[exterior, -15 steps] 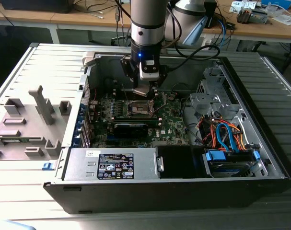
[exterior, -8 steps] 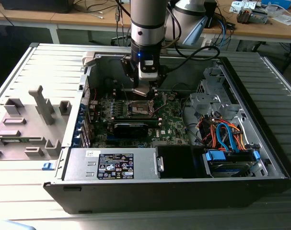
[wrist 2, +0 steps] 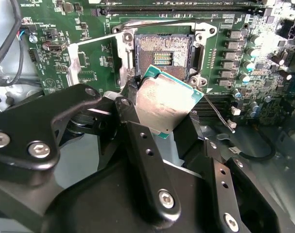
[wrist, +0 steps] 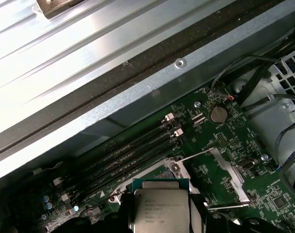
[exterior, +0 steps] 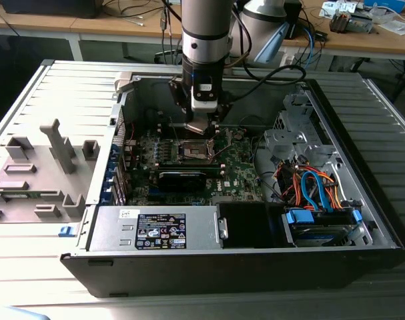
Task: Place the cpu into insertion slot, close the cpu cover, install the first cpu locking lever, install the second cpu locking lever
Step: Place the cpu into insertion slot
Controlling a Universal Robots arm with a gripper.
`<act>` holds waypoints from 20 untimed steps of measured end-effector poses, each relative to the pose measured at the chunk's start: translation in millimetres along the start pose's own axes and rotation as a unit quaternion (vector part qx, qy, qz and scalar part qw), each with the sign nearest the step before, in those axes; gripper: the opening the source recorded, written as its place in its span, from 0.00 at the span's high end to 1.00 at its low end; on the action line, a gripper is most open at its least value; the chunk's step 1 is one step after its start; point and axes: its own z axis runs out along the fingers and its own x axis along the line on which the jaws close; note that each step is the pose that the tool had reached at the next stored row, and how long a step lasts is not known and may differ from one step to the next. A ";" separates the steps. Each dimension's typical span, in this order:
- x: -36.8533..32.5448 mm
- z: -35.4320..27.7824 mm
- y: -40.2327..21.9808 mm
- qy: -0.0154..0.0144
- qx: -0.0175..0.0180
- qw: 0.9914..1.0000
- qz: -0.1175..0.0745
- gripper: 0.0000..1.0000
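Your end effector (exterior: 203,128) hangs inside the open computer case (exterior: 255,270), just above the insertion slot (exterior: 192,152) in the exterior view. In the second wrist view its fingers (wrist 2: 143,150) are clamped on the cpu (wrist 2: 165,104), held just short of the bare slot and looking skewed to it. In the first wrist view the cpu cover (wrist: 228,167) stands swung open beside the chip. Level the cpu and match its corners first, I'd judge; pressing could bend contacts.
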 end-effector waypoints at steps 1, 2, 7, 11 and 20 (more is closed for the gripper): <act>0.0 0.0 0.0 0.000 0.000 1.000 0.004 0.45; 0.0 0.0 0.0 0.000 0.000 1.000 0.005 0.45; 0.0 0.0 0.0 -0.001 0.000 1.000 0.015 0.45; 0.0 0.0 0.0 -0.002 0.000 1.000 0.025 0.45; 0.0 0.1 0.0 -0.004 -0.001 0.999 0.042 0.45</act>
